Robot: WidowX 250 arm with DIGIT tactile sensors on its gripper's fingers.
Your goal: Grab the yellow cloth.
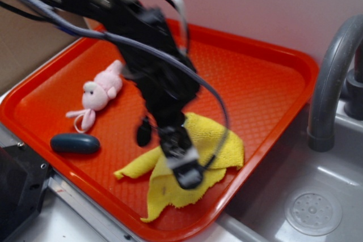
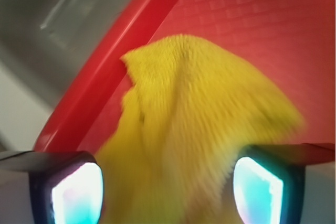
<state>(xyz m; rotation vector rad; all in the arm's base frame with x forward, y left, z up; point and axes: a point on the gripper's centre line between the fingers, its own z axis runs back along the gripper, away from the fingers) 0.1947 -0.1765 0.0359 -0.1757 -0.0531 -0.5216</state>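
The yellow cloth (image 1: 218, 140) lies crumpled on the near right part of the orange-red tray (image 1: 272, 100). My black gripper (image 1: 170, 154) hangs low over the cloth's middle, and the arm covers part of it. In the wrist view the yellow cloth (image 2: 194, 103) rises in a fold between my two fingers. The gripper (image 2: 168, 192) is open, with the fingers wide apart on either side of the fold. The tray's rim (image 2: 105, 82) runs diagonally just left of the cloth.
A pink plush toy (image 1: 99, 92) lies at the tray's left. A dark blue oval object (image 1: 75, 143) lies near the tray's front left rim. A grey faucet (image 1: 329, 83) and a sink with a drain (image 1: 313, 212) stand to the right of the tray.
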